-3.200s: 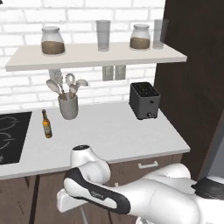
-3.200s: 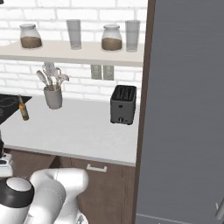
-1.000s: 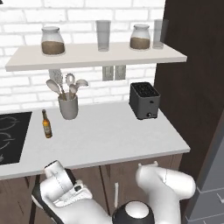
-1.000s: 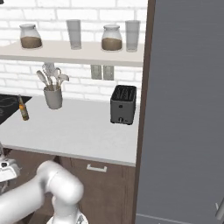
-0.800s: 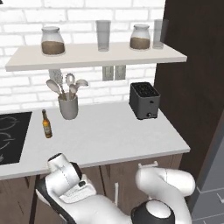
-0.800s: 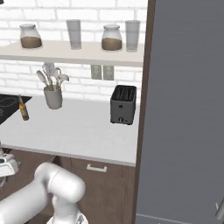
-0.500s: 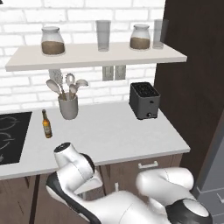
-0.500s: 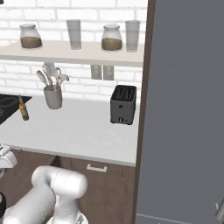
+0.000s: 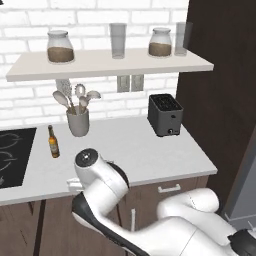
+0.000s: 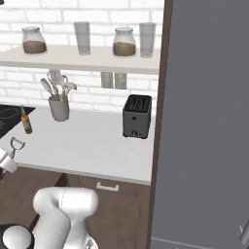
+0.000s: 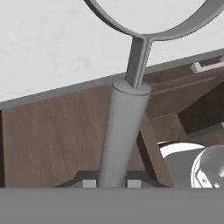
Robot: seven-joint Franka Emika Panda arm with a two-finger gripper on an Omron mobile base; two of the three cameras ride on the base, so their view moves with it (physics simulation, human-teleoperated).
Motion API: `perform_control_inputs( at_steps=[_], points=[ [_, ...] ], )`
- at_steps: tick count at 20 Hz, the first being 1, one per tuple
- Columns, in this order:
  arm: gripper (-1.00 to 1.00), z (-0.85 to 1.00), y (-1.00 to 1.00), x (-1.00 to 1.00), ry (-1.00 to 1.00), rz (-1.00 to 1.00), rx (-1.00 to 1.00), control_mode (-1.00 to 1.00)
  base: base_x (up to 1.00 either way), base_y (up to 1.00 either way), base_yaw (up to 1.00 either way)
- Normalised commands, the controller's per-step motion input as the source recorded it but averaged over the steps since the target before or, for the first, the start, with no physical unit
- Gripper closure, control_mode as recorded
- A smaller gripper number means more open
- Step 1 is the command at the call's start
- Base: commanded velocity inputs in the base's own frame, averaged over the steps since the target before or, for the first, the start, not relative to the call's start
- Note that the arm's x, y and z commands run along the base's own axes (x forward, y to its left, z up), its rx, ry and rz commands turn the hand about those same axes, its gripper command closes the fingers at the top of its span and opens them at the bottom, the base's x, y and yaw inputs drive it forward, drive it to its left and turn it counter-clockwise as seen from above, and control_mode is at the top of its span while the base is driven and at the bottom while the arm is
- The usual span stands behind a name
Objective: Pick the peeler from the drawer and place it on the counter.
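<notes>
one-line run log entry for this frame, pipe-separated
phase: carry | gripper: shut on peeler | peeler: head above counter edge, not set down | next: likely lower and release

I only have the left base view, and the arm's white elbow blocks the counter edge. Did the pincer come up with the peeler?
Observer: Yes. In the hand view the pincer is shut on the slim grey metal peeler, gripping its round handle.
Operator: Which way does its head point?
Observer: In the right base view the peeler's forked head points upward, beside the edge of the long pale grey-white counter.
Operator: Is it lying on the counter?
Observer: No, it is held in the air; the hand view shows the head over the counter edge.
</notes>
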Motion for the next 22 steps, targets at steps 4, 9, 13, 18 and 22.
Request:
perform_control_inputs(
  at_steps=[4, 9, 13, 18, 22],
  points=[
    [1.00, 0.92, 0.18, 1.00, 0.12, -0.23, 0.04, -1.00, 0.00, 0.00, 0.00],
    [1.00, 0.27, 0.18, 0.73, 0.29, -0.08, -0.04, -1.00, 0.00, 0.00, 0.00],
    [1.00, -0.66, 0.00, 0.49, 0.00, 0.00, -0.16, -1.00, 0.00, 0.00, 0.00],
    [1.00, -0.67, 0.00, 0.85, -0.03, 0.00, -0.16, -1.00, 0.00, 0.00, 0.00],
    [1.00, -0.72, -0.01, 1.00, -0.01, 0.00, -0.12, -1.00, 0.00, 0.00, 0.00]
  ],
)
